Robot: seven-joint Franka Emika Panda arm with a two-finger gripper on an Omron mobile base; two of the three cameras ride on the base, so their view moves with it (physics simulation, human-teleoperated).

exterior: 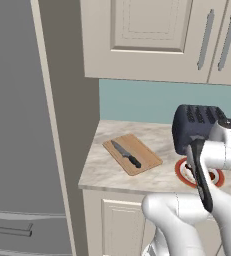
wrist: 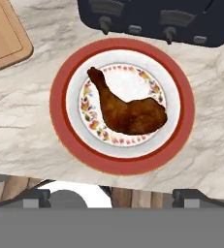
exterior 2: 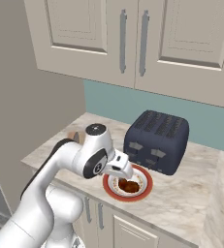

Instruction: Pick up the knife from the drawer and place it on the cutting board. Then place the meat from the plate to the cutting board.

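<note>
The knife (exterior: 126,154), with a grey blade and black handle, lies diagonally on the light-brown cutting board (exterior: 142,161) on the left part of the counter. To its right, in front of the toaster, stands the red-rimmed plate (wrist: 123,165) with the reddish-brown meat (wrist: 129,114), a drumstick shape, lying in its middle. My gripper (wrist: 116,196) hovers above the plate's near edge, open wide, with nothing between its fingertips (wrist: 38,196). A corner of the cutting board (wrist: 2,38) shows at the hand view's upper left. The drawer is out of view.
A dark blue toaster (exterior 2: 157,140) stands right behind the plate (exterior 2: 145,186). Cream wall cabinets (exterior 2: 133,38) hang above the counter. A tall grey fridge side (exterior: 17,125) closes off the counter's left end. The marble counter (exterior 2: 191,198) runs on to the right.
</note>
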